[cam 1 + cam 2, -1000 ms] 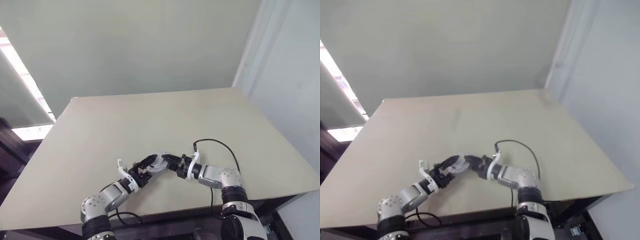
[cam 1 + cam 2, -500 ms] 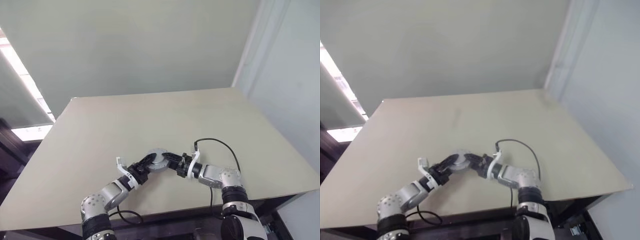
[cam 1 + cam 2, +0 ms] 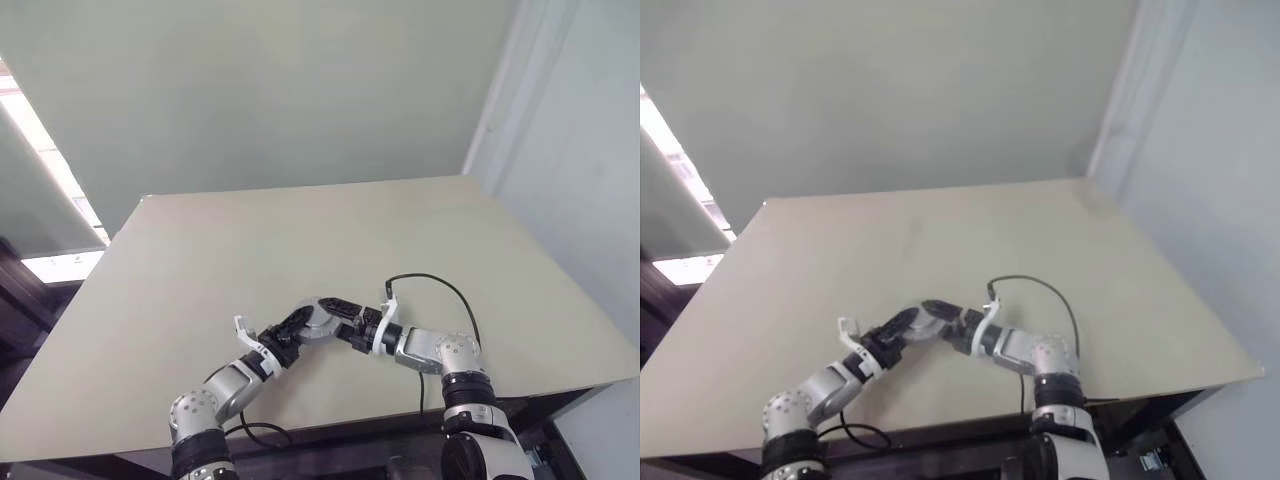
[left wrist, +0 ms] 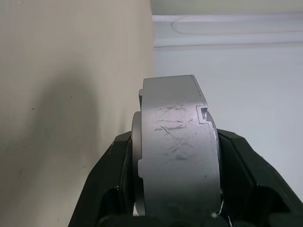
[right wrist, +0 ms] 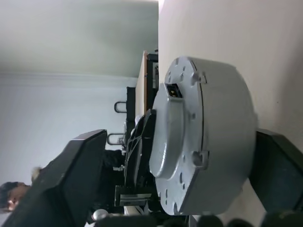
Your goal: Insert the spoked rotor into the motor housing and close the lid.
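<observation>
Since a second earlier, the left gripper [image 3: 293, 326] had closed its jaws on the round grey motor housing [image 4: 177, 151], and the right gripper [image 3: 345, 322] had spread its jaws wide. The housing was in the air at the near middle of the bare desk [image 3: 300, 230], between the two grippers, pinched flat face to flat face by the left jaws alone. In the right wrist view the right jaws stood on either side of it, one clear of it and the other very close. A thinner grey cap, probably the lid [image 5: 175, 137], sat on one face; whether the spoked rotor was inside could not be told. The single pinch looked like the weak point: the smooth metal could slip or twist and drop to the desk. The close right finger might also knock it while pulling away, or unseat a loosely pressed lid.
</observation>
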Robot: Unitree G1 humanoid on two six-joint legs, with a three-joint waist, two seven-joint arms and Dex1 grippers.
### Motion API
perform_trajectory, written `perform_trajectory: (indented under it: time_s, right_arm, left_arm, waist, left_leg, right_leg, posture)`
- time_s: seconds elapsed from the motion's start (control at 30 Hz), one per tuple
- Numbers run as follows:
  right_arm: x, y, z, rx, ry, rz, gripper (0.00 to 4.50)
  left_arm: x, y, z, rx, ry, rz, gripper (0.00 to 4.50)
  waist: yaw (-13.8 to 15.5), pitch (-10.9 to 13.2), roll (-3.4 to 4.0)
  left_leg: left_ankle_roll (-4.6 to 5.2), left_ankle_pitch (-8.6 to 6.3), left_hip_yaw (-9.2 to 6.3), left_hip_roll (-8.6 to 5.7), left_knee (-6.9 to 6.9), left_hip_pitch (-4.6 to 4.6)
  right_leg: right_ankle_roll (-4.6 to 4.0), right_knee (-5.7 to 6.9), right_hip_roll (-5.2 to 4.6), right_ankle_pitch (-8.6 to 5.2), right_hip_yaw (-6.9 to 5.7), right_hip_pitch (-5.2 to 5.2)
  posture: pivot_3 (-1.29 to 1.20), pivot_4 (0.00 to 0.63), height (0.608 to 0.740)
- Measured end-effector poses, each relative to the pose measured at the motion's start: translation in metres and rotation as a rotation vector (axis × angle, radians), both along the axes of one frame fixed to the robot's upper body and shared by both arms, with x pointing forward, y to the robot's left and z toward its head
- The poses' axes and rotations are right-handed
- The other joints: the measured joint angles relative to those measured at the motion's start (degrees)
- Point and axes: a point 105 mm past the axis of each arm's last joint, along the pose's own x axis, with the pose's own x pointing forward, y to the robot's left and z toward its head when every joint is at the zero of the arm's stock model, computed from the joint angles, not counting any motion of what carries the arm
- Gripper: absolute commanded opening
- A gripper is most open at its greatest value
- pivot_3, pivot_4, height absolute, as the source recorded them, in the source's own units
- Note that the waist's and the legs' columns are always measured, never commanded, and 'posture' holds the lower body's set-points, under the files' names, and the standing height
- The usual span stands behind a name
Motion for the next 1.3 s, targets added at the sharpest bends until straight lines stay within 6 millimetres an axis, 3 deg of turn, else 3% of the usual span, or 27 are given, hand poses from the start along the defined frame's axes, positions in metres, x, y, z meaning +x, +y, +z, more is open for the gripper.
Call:
perform_trajectory:
  time_s: [0.1, 0.33, 0.53, 0.67, 0.87, 1.03, 1.3]
  right_arm:
    - [0.002, 0.000, 0.000, -0.008, -0.004, -0.010, 4.50]
    - [0.026, -0.014, -0.013, -0.175, -0.085, -0.186, 4.50]
    - [0.030, -0.022, -0.026, -0.293, -0.159, -0.261, 4.50]
    - [0.033, -0.028, -0.021, -0.336, -0.231, -0.286, 4.50]
    - [0.030, -0.029, -0.007, -0.384, -0.361, -0.281, 4.50]
    - [0.023, -0.031, -0.009, -0.422, -0.405, -0.263, 4.50]
    - [0.019, -0.033, -0.005, -0.449, -0.454, -0.253, 4.50]
  left_arm:
    - [0.001, 0.000, 0.000, -0.001, -0.001, 0.009, 2.03]
    - [0.014, 0.013, 0.003, 0.016, -0.026, 0.110, 2.02]
    - [0.033, 0.056, 0.023, 0.114, -0.125, 0.289, 2.02]
    - [0.044, 0.087, 0.031, 0.320, -0.177, 0.401, 2.01]
    - [0.051, 0.116, 0.012, 0.602, -0.135, 0.488, 2.01]
    - [0.051, 0.124, -0.004, 0.662, -0.080, 0.523, 2.01]
    - [0.049, 0.138, -0.011, 0.674, -0.035, 0.611, 2.01]
  waist:
    - [0.0, 0.0, 0.00]
    - [-0.1, 0.0, 0.00]
    - [0.0, 0.0, -0.02]
    - [0.1, 0.0, -0.02]
    - [0.5, 0.0, -0.05]
    - [1.0, 0.0, -0.06]
    - [1.5, 0.0, -0.10]
  left_leg:
    - [0.00, 0.00, 0.00, 0.00, 0.01, 0.00]
    - [0.00, 0.00, -0.01, 0.02, 0.08, 0.01]
    - [0.00, 0.00, -0.02, 0.01, 0.13, -0.01]
    - [-0.01, 0.00, -0.03, 0.00, 0.14, 0.00]
    - [0.00, 0.00, -0.06, -0.01, 0.15, 0.00]
    - [0.00, 0.00, -0.06, -0.01, 0.17, -0.01]
    - [0.00, 0.00, -0.09, 0.00, 0.29, 0.00]
  right_leg:
    - [0.00, 0.00, 0.00, 0.00, 0.00, 0.02]
    - [0.00, 0.02, 0.04, 0.01, 0.00, 0.04]
    - [-0.03, 0.02, 0.04, 0.03, 0.00, 0.03]
    - [-0.04, 0.01, 0.03, 0.04, 0.00, 0.05]
    - [-0.05, 0.01, 0.03, 0.04, -0.03, 0.07]
    - [-0.05, 0.01, 0.02, 0.05, -0.03, 0.06]
    - [-0.04, 0.03, 0.02, 0.06, -0.07, 0.13]
  posture:
    - [0.00, 0.000, 0.740]
    - [0.00, 0.000, 0.740]
    - [0.00, 0.000, 0.740]
    - [0.00, 0.000, 0.740]
    - [0.00, 0.000, 0.740]
    - [0.00, 0.000, 0.740]
    - [0.00, 0.000, 0.740]
